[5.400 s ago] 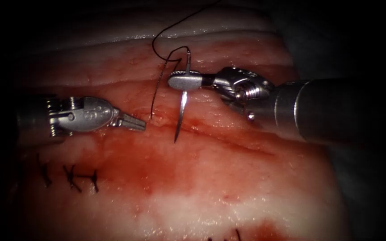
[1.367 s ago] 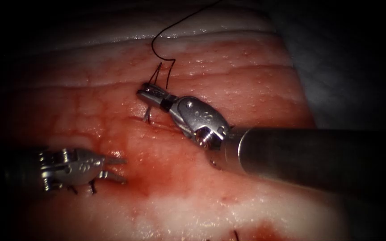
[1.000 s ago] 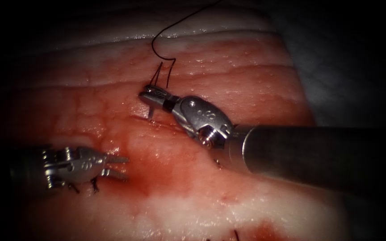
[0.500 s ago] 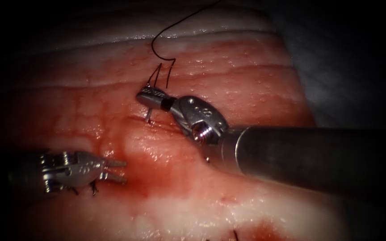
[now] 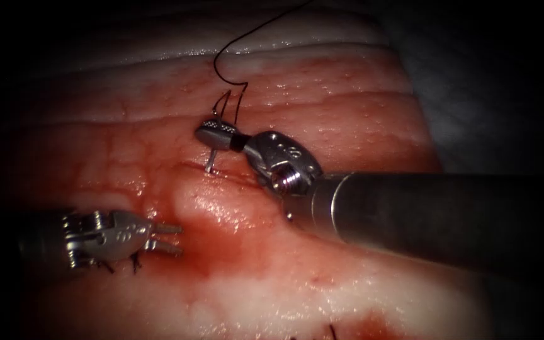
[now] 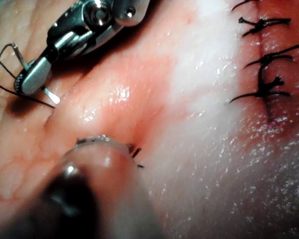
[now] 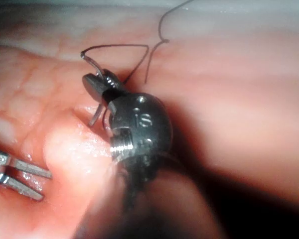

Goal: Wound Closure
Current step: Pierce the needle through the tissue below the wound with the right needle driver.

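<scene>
At the cut (image 5: pixel 234 177), the right tool (image 5: pixel 215 133) pinches the curved steel needle (image 5: pixel 211 161) near its tail, tip entering tissue (image 5: pixel 347 119); the left tool (image 5: pixel 168 238) is spread, empty.

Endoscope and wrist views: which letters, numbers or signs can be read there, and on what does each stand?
"is": stamped on the right tool's wrist; reading uncertain.
Stamp on the left tool's wrist: too small to read.
No other text.
The right claw holds the needle toward its tail end, its point at the cut; whether it is in the tissue is unclear. The left claw is open, empty.
</scene>
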### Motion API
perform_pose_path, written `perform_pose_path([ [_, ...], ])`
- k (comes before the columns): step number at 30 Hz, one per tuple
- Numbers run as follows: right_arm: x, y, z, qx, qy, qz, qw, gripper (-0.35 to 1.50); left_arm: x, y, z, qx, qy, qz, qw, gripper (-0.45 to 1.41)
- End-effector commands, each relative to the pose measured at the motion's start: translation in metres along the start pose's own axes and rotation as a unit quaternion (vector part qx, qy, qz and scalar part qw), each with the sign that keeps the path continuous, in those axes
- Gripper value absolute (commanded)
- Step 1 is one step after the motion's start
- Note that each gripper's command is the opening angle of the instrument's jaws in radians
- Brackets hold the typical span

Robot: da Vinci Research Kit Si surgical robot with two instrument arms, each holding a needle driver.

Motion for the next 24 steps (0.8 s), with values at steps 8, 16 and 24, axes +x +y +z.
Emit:
perform_pose_path([
  [8, -0.0003, -0.0002, 0.0010, 0.015, 0.000, 0.045, 0.999, -0.35, -0.0001, -0.0004, 0.0009, 0.001, 0.000, 0.001, 1.000, -0.05],
  [16, -0.0010, -0.0009, 0.0013, 0.031, -0.008, 0.085, 0.996, -0.35, -0.0002, -0.0007, 0.0007, 0.000, 0.000, 0.001, 1.000, -0.05],
  [24, -0.0021, -0.0023, 0.0014, 0.047, -0.022, 0.141, 0.989, -0.35, -0.0004, -0.0010, 0.0005, -0.002, 0.001, 0.001, 1.000, -0.05],
])
